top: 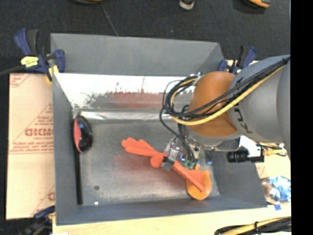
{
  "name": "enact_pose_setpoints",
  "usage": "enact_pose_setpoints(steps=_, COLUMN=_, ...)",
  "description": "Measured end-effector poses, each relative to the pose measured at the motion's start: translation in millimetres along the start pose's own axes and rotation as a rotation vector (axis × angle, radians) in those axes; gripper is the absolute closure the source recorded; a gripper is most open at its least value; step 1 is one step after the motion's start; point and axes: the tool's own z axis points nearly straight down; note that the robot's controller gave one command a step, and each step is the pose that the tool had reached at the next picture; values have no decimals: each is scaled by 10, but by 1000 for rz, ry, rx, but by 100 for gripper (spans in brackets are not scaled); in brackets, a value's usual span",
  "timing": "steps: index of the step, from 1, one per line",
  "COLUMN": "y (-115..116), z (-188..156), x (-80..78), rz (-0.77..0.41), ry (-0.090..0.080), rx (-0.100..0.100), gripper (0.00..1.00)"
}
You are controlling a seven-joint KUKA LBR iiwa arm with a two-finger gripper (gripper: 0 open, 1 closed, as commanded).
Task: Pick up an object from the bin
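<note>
End effector (177,156) over long orange toy (140,147), red-black object (81,133) at left wall

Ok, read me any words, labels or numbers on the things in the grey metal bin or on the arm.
Long orange plastic tool on the bin floor: no text.
Black and red oval thing at the left wall: no text.
Grey arm: dark marks beside its orange cover, too blurred to read.
</note>
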Motion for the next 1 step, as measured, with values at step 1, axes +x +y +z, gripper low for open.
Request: enact_pose_setpoints(steps=1, y=-7, z=-355, x=-5, rz=-3, ry=3, rx=2, gripper=100)
